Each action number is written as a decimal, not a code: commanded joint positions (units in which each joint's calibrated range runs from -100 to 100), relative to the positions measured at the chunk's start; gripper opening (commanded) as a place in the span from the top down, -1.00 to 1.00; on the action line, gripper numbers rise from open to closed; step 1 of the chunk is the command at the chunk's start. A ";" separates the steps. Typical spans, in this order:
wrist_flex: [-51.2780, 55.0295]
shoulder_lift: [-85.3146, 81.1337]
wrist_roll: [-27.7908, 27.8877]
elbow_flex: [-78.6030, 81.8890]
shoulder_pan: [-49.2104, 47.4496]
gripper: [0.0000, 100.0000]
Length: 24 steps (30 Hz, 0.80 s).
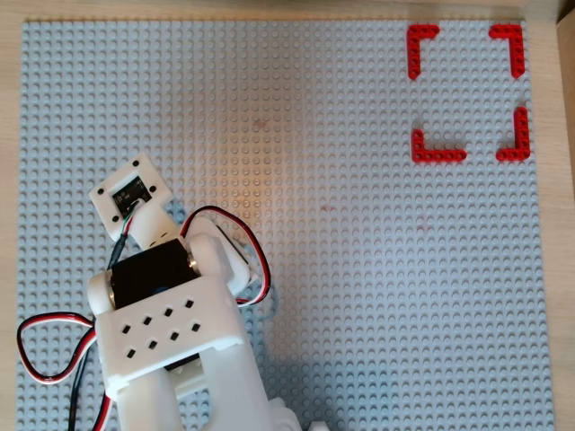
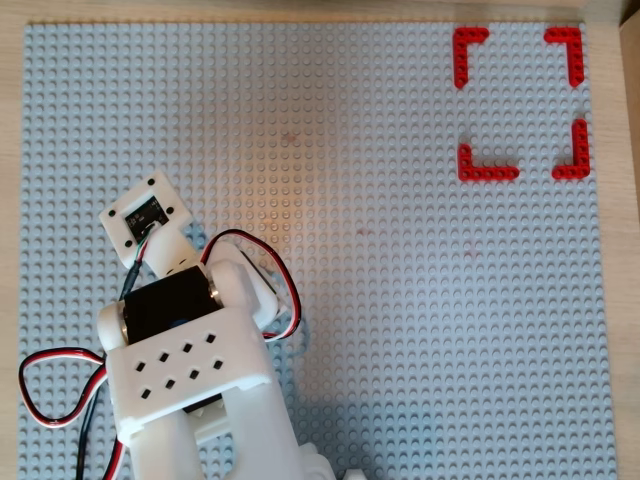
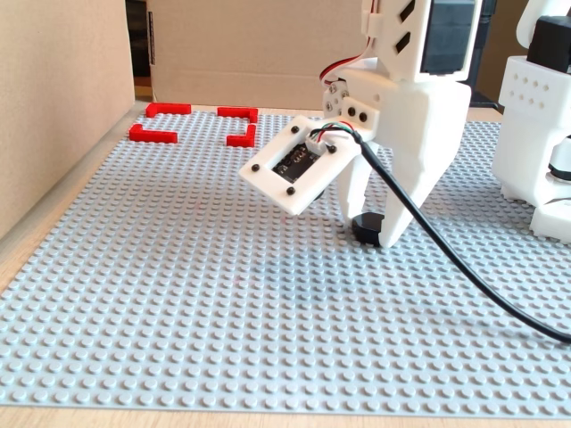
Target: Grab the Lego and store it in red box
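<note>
We find the Lego point(image 3: 367, 227) resting on the grey baseplate point(image 3: 178, 294), between the fingertips of the gripper point(image 3: 368, 230), which closes around it (the arm hides it from above). The red box point(image 1: 468, 92) sits well apart, unoccupied.

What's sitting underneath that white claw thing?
A small black Lego sits on the grey baseplate between the gripper fingers in the fixed view. In both overhead views, the arm hides it.

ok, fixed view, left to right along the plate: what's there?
Red box far left at the back → camera board on the wrist → black Lego between the claw fingers → white arm base at the right edge.
</note>
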 commanded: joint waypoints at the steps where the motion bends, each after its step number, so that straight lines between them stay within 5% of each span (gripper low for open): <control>1: 0.42 -0.21 0.29 0.02 0.03 0.82; 16: 11.65 -2.16 -0.91 -16.25 0.33 0.82; 24: 16.56 -16.14 -0.70 -25.25 11.19 0.82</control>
